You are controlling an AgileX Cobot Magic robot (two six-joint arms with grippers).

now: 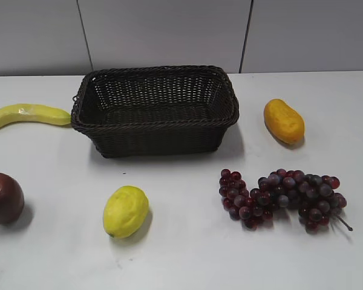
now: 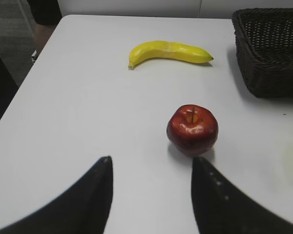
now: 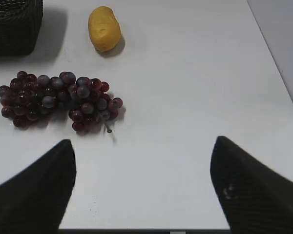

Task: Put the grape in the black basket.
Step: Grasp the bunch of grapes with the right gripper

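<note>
The grape (image 1: 282, 198), a long bunch of small round dark red-purple fruit with a thin brown stem poking out its right end, lies flat on the white table (image 1: 187, 260), at about 4 o'clock from the black basket (image 1: 155, 110), a big rectangular dark woven wicker thing with a braided rim. The bunch is near the basket but not touching it, and nothing's gripping it.

Around the basket: a curved yellow banana (image 1: 25, 115) at 9 o'clock with its tip just beside the rim, an orange-yellow oval fruit (image 1: 284, 121) (mango maybe, can't say for sure) at 3 o'clock, a yellow lemon (image 1: 126, 211) at roughly 7 o'clock, and a dark red apple (image 1: 3, 197) out at 8 o'clock by the picture's edge.

The left gripper (image 2: 151, 195) has its dark fingers spread apart over bare table, with the apple just ahead at 1 o'clock. The right gripper (image 3: 141, 187) is spread wide too, holding nothing, with the grape up at 10 o'clock from it.
</note>
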